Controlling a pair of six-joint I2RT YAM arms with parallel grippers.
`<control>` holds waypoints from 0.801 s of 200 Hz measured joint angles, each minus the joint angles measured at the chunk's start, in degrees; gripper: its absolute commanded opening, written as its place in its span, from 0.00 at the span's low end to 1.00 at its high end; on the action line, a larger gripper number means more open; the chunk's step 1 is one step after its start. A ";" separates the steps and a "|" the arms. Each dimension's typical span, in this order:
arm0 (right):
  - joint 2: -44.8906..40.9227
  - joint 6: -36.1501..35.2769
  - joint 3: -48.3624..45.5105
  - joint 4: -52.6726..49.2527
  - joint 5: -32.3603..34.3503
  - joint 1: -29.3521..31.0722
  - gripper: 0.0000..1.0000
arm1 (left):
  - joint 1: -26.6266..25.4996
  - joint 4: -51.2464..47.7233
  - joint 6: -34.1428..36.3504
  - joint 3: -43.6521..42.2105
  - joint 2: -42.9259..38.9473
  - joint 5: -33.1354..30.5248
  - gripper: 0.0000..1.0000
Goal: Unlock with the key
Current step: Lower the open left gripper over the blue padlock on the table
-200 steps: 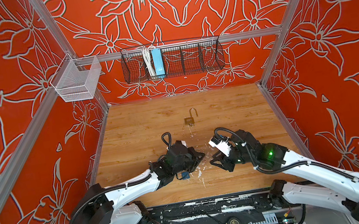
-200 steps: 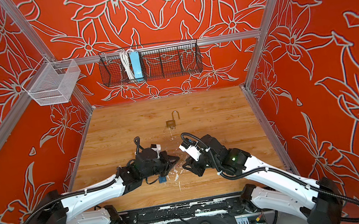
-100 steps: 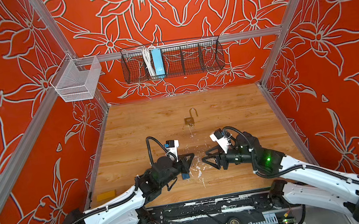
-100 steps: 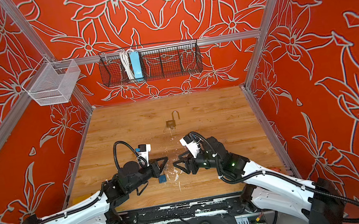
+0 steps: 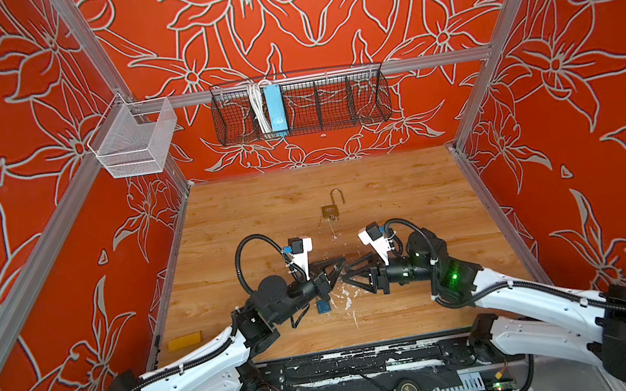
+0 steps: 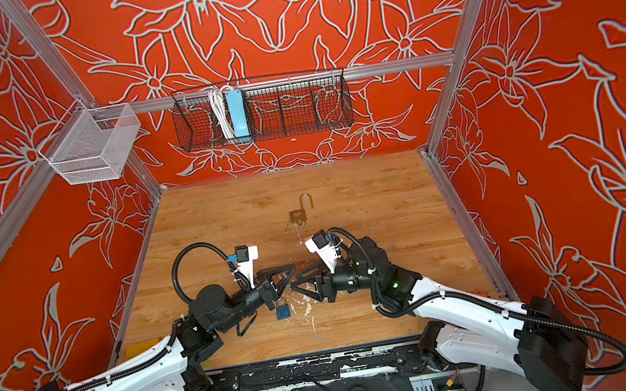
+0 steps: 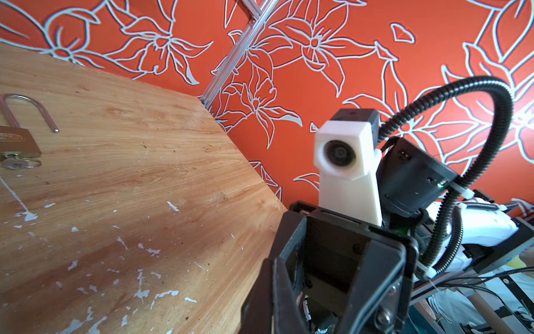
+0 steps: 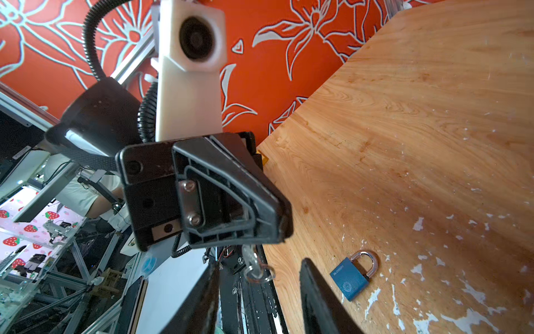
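In both top views the two arms reach in from the near edge and meet almost tip to tip over the middle of the scuffed wooden tabletop (image 5: pixel 255 213). The left end effector (image 5: pixel 340 261) is pinched fully closed. The right end effector (image 5: pixel 346 274) faces it with its jaws partly apart, and from up here I can make out nothing between them. Just on the near side of the left one's tip, a small blue padlock (image 5: pixel 323 307) lies flat on the wood. Further back, well apart from both arms, a brass padlock (image 5: pixel 330 210) lies with its shackle swung open. A flat yellow block (image 5: pixel 184 341) sits near the left edge. In the left wrist view the brass padlock (image 7: pixel 17 141) shows its lifted shackle, with a ringed key (image 7: pixel 14 164) stuck in its underside. The right end effector (image 7: pixel 338 289) looms close, jaws parted and empty. In the right wrist view the left end effector (image 8: pixel 277 231) is clamped on a small silver key (image 8: pixel 250 256), whose wire ring dangles beneath it. The right one's two black fingers (image 8: pixel 318 300) stand apart, with that key seen in the gap between them. The blue padlock (image 8: pixel 354 277) lies on the tabletop close by, its shackle closed.
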 measured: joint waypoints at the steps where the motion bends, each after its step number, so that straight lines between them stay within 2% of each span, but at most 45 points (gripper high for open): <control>1: 0.02 0.02 0.00 0.02 -0.07 0.00 0.46 | 0.02 0.02 0.00 0.00 0.00 0.04 0.00; 48: 1.66 0.04 0.00 0.85 -1.51 0.00 0.45 | 0.02 0.79 -0.26 0.00 0.02 0.15 0.00; 160: 4.48 1.46 0.48 4.00 -3.54 0.02 0.20 | 0.02 1.92 -0.68 0.00 0.35 0.00 0.00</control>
